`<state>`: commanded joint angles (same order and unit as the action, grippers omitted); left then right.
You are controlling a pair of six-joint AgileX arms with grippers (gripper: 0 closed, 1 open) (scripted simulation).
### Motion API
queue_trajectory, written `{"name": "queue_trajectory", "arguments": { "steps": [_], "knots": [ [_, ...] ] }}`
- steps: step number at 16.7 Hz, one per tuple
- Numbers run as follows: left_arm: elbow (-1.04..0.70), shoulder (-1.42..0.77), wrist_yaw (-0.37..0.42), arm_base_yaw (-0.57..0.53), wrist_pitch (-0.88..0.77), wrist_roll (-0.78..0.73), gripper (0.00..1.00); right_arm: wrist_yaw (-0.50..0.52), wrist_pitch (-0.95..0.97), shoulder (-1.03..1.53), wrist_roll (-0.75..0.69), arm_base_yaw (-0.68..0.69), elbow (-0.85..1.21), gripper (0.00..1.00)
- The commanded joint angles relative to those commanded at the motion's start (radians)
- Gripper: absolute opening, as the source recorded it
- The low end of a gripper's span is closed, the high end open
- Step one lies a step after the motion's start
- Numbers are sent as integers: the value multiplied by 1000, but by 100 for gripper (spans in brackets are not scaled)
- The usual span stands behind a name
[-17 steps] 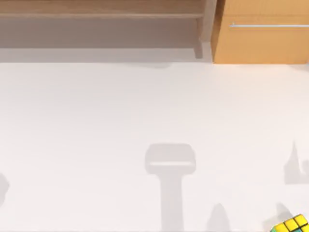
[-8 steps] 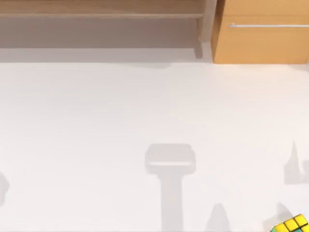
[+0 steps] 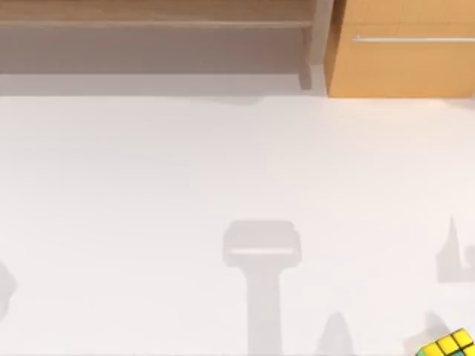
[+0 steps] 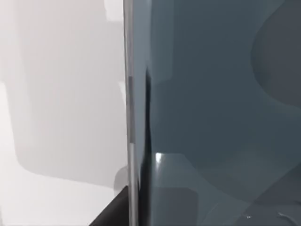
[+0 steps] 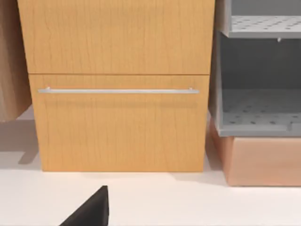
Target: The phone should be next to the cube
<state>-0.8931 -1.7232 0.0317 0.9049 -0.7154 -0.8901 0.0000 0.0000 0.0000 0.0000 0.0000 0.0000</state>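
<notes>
White tabletop (image 3: 148, 185) stretches to a wooden cabinet (image 3: 401, 52) with a metal handle (image 5: 117, 90) at the far right. My cube (image 3: 447, 345) sits at the near right edge. On my left wrist feed, a dark glassy slab, likely the phone (image 4: 216, 103), stands close against the lens. I cannot tell how either claw's fingers stand.

Rendered simulation bench, furnished like a home or office room. A plain white table (image 3: 148, 208) is carrying the scene; a wooden drawer cabinet (image 5: 117, 84) with a thin metal handle (image 5: 117, 90) is standing at its far edge, beside a grey perforated shelf rack (image 5: 258, 70).
</notes>
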Motion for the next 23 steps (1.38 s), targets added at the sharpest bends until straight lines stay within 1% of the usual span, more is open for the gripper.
{"name": "queue_trajectory", "arguments": {
  "steps": [3,9,11,13,15,17,20,23],
  "knots": [
    [-20,24,0,0,-48,1,0,0,0,0,0,0,0,100],
    [-22,25,0,0,-50,0,0,0,0,0,0,0,0,100],
    [-61,44,2,12,-28,40,0,0,0,0,0,0,0,100],
    [-126,67,10,36,16,122,0,0,0,0,0,0,0,100],
    [-212,90,22,70,82,240,0,0,0,0,0,0,0,100],
    [-314,113,39,112,165,391,0,0,0,0,0,0,0,100],
    [-495,147,69,189,318,672,0,0,0,0,0,0,0,100],
    [-707,188,100,277,493,1001,0,0,0,0,0,0,0,100]
  ]
}}
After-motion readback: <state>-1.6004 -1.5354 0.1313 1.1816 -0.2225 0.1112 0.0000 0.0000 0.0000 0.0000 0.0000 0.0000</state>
